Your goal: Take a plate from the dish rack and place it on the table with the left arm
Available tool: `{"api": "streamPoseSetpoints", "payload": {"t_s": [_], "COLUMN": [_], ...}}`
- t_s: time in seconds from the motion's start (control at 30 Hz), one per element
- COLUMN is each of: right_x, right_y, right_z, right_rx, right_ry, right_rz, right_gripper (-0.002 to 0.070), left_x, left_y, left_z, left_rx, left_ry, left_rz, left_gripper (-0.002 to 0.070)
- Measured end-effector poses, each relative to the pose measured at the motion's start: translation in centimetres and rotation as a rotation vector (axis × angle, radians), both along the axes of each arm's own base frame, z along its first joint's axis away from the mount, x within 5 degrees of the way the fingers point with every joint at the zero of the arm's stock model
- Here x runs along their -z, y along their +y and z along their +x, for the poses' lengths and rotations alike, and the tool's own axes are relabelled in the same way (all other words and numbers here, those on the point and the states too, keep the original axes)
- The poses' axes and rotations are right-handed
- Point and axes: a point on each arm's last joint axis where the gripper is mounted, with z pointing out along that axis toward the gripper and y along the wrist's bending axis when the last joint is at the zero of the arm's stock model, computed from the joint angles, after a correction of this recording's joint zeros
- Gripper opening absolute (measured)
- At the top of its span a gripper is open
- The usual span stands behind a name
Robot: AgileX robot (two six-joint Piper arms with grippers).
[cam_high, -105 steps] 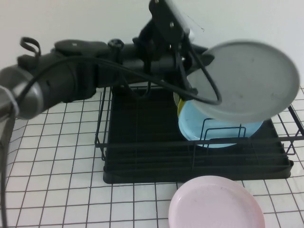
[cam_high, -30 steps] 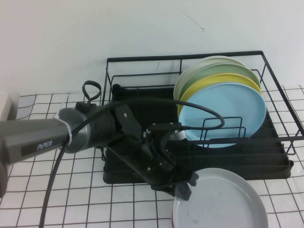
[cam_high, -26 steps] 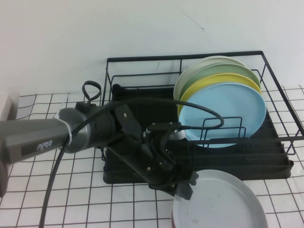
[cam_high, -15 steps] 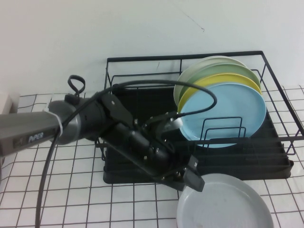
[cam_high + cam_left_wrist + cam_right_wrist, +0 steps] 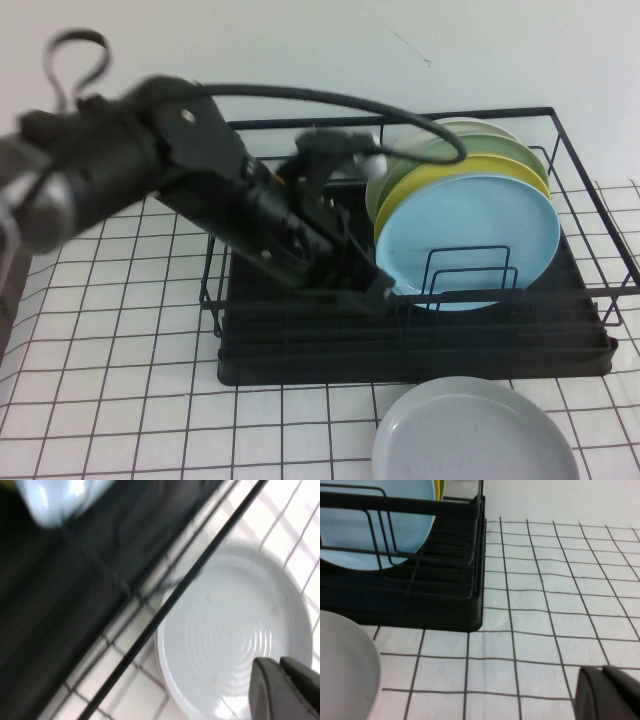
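Observation:
The pale grey plate (image 5: pixel 476 432) lies flat on the table (image 5: pixel 120 400) in front of the dish rack (image 5: pixel 420 350), free of any gripper. It also shows in the left wrist view (image 5: pixel 235 625) and in the right wrist view (image 5: pixel 342 667). The left arm is raised over the rack's left half, and my left gripper (image 5: pixel 378 288) hangs above the rack's drip tray. In its wrist view the left gripper (image 5: pixel 281 680) is shut and empty, above the plate. My right gripper (image 5: pixel 605 690) is shut and empty, low over the table to the right of the rack, outside the high view.
A light blue plate (image 5: pixel 470 245), a yellow plate (image 5: pixel 470 168) and pale green plates (image 5: pixel 440 140) stand upright in the rack's right half. The pale pink plate is hidden. The rack's front wire (image 5: pixel 165 605) crosses the left wrist view.
The left gripper has let go of the grey plate and the arm has lifted up and back over the rack. The plate stays flat on the table.

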Motion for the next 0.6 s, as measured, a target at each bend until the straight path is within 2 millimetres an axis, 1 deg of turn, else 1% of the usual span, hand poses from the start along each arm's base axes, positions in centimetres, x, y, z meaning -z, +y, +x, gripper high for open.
{"api": "streamPoseSetpoints", "payload": {"t_s": [0.1, 0.2, 0.37, 0.5, 0.6], "right_x": [0.0, 0.0, 0.0, 0.0, 0.0], "right_y": [0.0, 0.0, 0.0, 0.0, 0.0], "right_z": [0.0, 0.0, 0.0, 0.0, 0.0], "right_rx": [0.0, 0.0, 0.0, 0.0, 0.0], "right_ry": [0.0, 0.0, 0.0, 0.0, 0.0], "right_rz": [0.0, 0.0, 0.0, 0.0, 0.0], "right_gripper": [-0.0001, -0.0001, -0.0001, -0.0001, -0.0001], "left_x": [-3.2, -5.1, -6.2, -6.0, -5.4], "left_y": [1.1, 2.5, 5.1, 7.4, 9.2], "left_z": [-1.5, -3.6, -7.5, -10.7, -13.0], "left_rx": [-0.017, -0.045, -0.1, -0.153, -0.221], "left_ry": [-0.148, -0.26, -0.39, -0.523, -0.624], "left_rz": [-0.05, -0.086, -0.124, -0.155, -0.191], "left_gripper": [0.0001, 0.0001, 0.0001, 0.0001, 0.0001]}}
